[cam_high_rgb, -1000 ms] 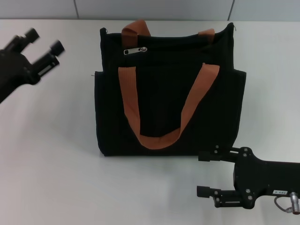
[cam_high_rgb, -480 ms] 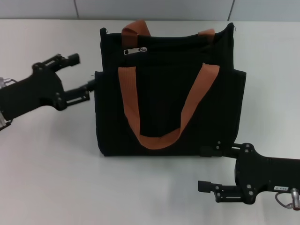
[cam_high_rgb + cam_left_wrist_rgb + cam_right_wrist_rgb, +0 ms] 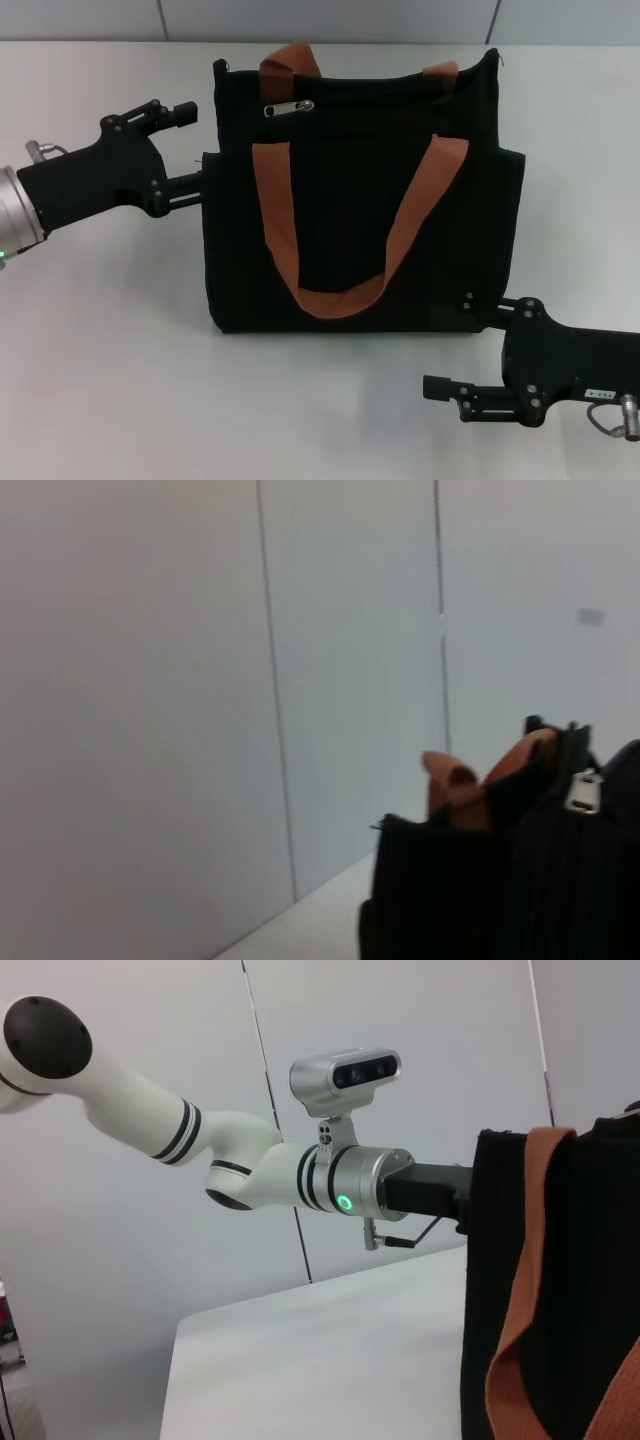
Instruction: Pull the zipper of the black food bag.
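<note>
The black food bag (image 3: 360, 200) stands upright on the white table with two rust-orange strap handles (image 3: 300, 250). Its silver zipper (image 3: 288, 107) sits near the bag's upper left corner on the zip line. My left gripper (image 3: 190, 145) is open at the bag's left edge, one finger level with the zip line, the other against the side pocket. The left wrist view shows the bag (image 3: 500, 880) and zipper (image 3: 583, 791) close by. My right gripper (image 3: 455, 350) is open at the bag's lower right corner. The right wrist view shows the bag (image 3: 560, 1290) and the left arm (image 3: 300, 1175).
The white table (image 3: 110, 350) spreads around the bag. A grey wall (image 3: 330, 20) runs along the far edge.
My left gripper has swung in from the far left and turned, coming up to the bag's left edge. My right gripper has shifted slightly toward the bag's lower right corner.
</note>
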You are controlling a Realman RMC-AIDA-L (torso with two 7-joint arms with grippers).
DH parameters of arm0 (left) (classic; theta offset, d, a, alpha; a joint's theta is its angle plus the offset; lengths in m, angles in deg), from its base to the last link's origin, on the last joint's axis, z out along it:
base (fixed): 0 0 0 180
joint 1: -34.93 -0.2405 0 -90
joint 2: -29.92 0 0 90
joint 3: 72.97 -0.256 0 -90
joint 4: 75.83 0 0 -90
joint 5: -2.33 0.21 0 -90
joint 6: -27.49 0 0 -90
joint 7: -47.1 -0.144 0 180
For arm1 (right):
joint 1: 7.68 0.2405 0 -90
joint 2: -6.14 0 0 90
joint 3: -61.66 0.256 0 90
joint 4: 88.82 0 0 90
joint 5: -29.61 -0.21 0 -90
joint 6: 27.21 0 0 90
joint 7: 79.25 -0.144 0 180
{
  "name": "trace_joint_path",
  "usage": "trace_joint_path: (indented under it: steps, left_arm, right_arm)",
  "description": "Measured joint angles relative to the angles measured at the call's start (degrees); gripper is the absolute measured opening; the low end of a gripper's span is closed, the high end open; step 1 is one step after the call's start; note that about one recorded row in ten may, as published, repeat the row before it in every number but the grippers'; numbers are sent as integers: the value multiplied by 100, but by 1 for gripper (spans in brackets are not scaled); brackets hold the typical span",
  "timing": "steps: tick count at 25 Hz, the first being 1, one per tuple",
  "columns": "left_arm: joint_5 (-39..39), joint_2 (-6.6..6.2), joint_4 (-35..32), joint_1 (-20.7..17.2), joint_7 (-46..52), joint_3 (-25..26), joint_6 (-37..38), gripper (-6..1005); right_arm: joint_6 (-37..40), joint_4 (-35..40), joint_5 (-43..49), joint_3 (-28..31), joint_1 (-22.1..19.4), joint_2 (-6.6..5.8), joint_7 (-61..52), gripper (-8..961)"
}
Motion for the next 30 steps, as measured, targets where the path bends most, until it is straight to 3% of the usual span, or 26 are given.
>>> trace_joint_path:
  steps: [6, 14, 22, 24, 30]
  left_arm:
    - [-85, 72, -27, 22, -243, 212, 3, 797]
    - [-48, 49, -43, 16, -362, 76, 130, 776]
    - [-39, 106, -180, 42, -586, -32, 87, 756]
    - [-36, 120, -183, 67, -605, -32, 86, 560]
    - [-40, 147, -197, 85, -662, -22, 121, 299]
  right_arm:
    - [-1, 0, 0, 38, 20, 9, -1, 773]
    - [-1, 0, 0, 108, 29, 9, -2, 773]
    - [24, 7, 0, 123, 56, 8, -2, 774]
    - [35, 8, 0, 123, 79, 8, -2, 774]
    - [238, -76, -14, 119, 212, 22, -1, 774]
